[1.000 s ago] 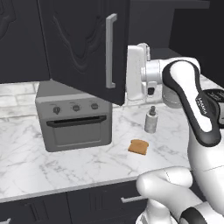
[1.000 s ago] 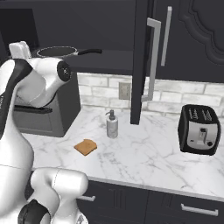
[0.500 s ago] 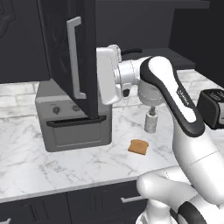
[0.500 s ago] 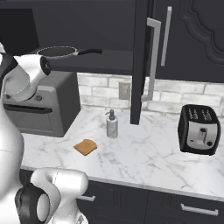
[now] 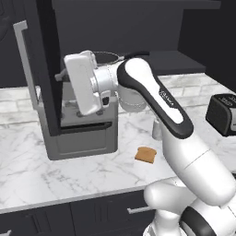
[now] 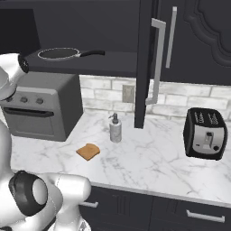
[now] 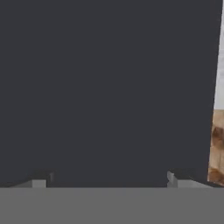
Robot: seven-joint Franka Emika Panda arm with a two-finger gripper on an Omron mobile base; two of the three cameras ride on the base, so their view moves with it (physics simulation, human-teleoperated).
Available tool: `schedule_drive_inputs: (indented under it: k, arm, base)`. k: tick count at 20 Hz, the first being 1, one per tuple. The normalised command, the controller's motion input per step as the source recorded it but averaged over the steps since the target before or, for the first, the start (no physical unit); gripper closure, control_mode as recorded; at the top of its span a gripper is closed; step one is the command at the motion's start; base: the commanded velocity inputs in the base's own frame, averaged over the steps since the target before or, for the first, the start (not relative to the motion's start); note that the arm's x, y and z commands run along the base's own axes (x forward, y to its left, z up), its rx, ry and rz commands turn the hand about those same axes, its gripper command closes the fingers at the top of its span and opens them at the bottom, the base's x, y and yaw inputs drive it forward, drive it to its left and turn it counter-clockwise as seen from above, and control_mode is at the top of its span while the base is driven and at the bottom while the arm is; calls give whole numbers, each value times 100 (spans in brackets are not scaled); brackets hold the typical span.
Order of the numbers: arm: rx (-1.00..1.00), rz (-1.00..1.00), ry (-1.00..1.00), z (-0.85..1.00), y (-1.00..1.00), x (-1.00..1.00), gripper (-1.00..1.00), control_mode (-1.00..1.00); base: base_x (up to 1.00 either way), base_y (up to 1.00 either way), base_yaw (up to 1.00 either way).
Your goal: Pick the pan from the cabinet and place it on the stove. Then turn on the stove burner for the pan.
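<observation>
The black pan [image 6: 60,53] with its pale rim lies on the open cabinet's shelf [image 6: 103,65], its handle pointing right. In the left base view a little of the pan's rim [image 5: 107,54] shows behind my hand. My gripper [image 5: 61,77] is up against the inner face of the cabinet's left door [image 5: 46,69], which stands swung out. In the hand view that dark door face is very close, and my gripper [image 7: 107,182] is open with nothing between its fingertips [image 7: 174,179]. The stove is out of view.
A grey toaster oven [image 5: 78,133] stands on the marble counter [image 6: 149,158] under the shelf. A soap dispenser [image 6: 115,128], a bread slice [image 6: 88,151] and a black toaster [image 6: 205,134] sit on the counter. The cabinet's right door [image 6: 144,63] stands open, edge-on.
The left cabinet door has swung further open to the left, with my hand following against its inner face. The pan has not moved.
</observation>
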Motion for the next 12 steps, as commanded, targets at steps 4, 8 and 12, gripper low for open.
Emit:
schedule_drive_inputs:
  k: [4, 8, 12]
  arm:
    - [-10, 2, -12, -4, 58, -22, -100, -100]
    - [-7, 3, -5, -11, -5, -10, -100, -100]
    - [-2, 0, -22, -3, -51, -29, -100, -100]
  base:
    - [0, 0, 0]
    - [0, 0, 0]
    - [0, 0, 0]
